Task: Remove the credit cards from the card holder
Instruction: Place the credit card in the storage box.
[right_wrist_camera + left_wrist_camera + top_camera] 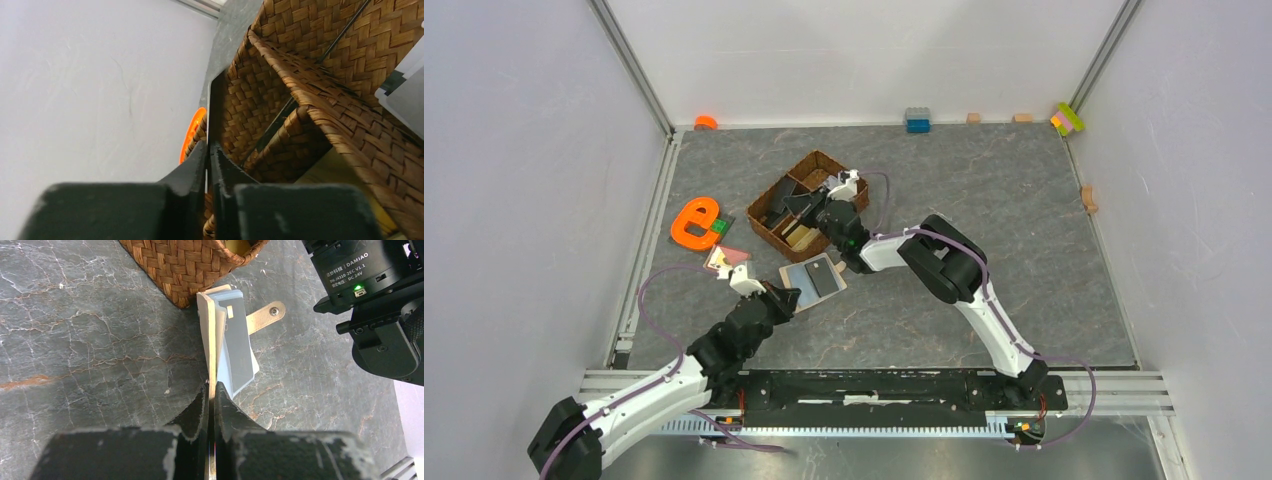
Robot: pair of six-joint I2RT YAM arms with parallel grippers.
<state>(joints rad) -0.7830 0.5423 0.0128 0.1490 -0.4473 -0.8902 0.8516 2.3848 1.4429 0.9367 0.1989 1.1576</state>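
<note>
Item 1. My left gripper (pixel 212 394): jaws closed on the near edge of the card holder (pixel 235 340), with the beige cover pinched between the pads. The holder runs straight ahead of the fingers. Its cover is seen edge-on, and its shiny grey sleeves fan out to the right of it. The closing tab (pixel 265 315) sticks out at the far right. I cannot tell whether the holder rests on the grey marbled table (pixel 75 340).

Item 2. Credit cards (pixel 729 258): one pinkish and one pale, lying flat on the table just left of my left wrist, outside the holder.

Item 3. My right gripper (pixel 209 150): jaws closed on a thin flat piece (pixel 209 110), which is dark, seen edge-on and rises straight out of the fingertips. I cannot tell what it is.

Item 4. Wicker basket (pixel 310 65): brown and divided into compartments. Its woven walls are immediately right of my right fingers, and it is just beyond the holder from my left fingers.

Item 5. Orange letter toy (pixel 694 222): beyond the cards, left of the basket.
</note>
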